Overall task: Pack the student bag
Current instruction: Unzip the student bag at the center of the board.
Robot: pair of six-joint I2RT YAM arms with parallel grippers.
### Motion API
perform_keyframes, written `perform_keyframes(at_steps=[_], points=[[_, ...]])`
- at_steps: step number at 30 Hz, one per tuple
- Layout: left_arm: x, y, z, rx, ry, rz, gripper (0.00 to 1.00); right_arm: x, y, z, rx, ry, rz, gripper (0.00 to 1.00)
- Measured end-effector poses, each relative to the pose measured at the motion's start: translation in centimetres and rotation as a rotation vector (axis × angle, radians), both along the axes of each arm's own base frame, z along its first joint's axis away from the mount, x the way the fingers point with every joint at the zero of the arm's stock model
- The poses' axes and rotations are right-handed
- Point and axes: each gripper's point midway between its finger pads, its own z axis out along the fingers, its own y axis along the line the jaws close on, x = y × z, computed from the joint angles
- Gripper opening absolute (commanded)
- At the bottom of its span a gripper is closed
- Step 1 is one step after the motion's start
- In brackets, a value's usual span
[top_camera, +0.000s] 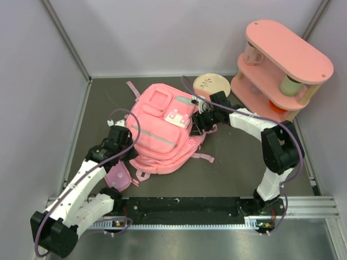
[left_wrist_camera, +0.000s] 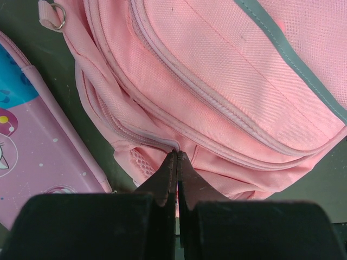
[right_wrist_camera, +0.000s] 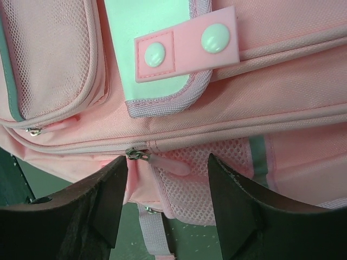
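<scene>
Your student bag, the large soft pink fabric backpack (top_camera: 162, 130), lies front side up on the dark grey surface (top_camera: 233, 157), a little left of the middle, its pink straps trailing onto the surface at the near and far ends. Its white-and-mint patch (right_wrist_camera: 154, 51) and grey stripe (top_camera: 157, 140) face up.

Your left claw (left_wrist_camera: 176, 156) is clenched, fingertips pressed flat together, and its tips touch the zip seam along the bag's left edge. You cannot tell from the wrist view whether any fabric or zip tab is pinched between them.

Your right claw (right_wrist_camera: 165, 173) is released, jaws standing apart at the bag's right side. In its wrist view a metal zip slider (right_wrist_camera: 135, 153) with a soft pink pull tab (right_wrist_camera: 171, 163) lies in the gap between the two fingers, neither finger touching it.

Just beside the bag's near left corner lies a small flat pink pouch with a cartoon print (top_camera: 118, 177), under your left arm. At the far right sits a round cream plate (top_camera: 211, 84), and next to it a pink two-tier wooden rack (top_camera: 282, 65) holding a cup and other small items.
</scene>
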Motion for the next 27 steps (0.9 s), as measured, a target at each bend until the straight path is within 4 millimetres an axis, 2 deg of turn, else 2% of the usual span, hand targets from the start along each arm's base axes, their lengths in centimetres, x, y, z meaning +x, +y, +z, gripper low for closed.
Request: perform_keyframes(at_steps=[6,19,22,23,27], points=[[0.0,0.0,0.0,0.0,0.0,-0.003,0.0,-0.3,0.4,0.2,0.023,0.009,0.019,0.5],[0.0,-0.1,-0.2,-0.003,0.0,-0.004,0.0,-1.6,0.5,0.0,0.043,0.041,0.082,0.42],[0.1,-0.2,-0.4,-0.004,0.005,-0.005,0.0,-1.7,0.4,-0.3,0.037,0.052,0.083,0.43],[0.1,-0.2,-0.4,-0.005,0.009,-0.006,0.0,-1.7,0.4,-0.5,0.035,0.058,0.083,0.46],[0.1,-0.3,-0.7,-0.007,0.019,-0.01,0.0,-1.7,0.3,-1.4,0.023,0.076,0.078,0.44]])
